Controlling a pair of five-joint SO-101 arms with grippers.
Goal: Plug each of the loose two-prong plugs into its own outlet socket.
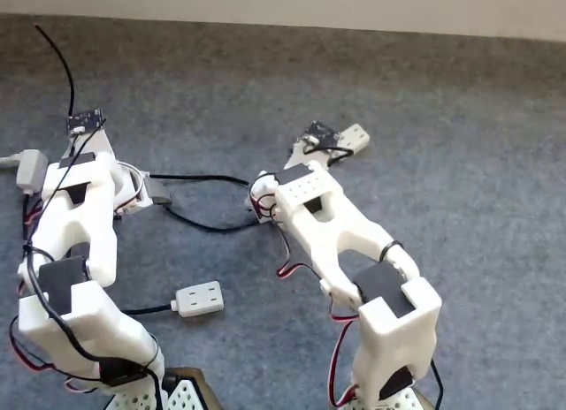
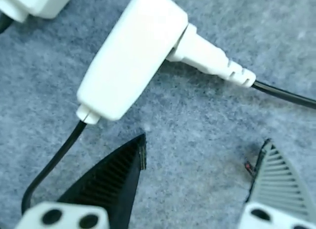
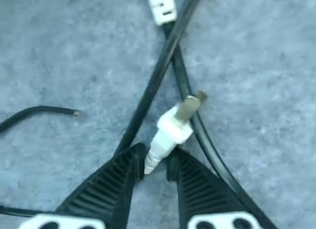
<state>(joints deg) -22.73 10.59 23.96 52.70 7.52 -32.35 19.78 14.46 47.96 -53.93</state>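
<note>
My right gripper is shut on the cable end of a white two-prong plug. The plug's metal prongs point away from the fingers, just above the grey carpet and two crossing black cables. My left gripper is open just short of a white socket block, touching nothing. A white plug with a black cable sits in one end of that block. A free white outlet socket on a black cord lies on the carpet between the two arms.
Black cables run across the carpet between the arms. A white block lies at the far left edge. A loose black cable end and another white piece lie near the right gripper. The far carpet is bare but for a black cable at the left.
</note>
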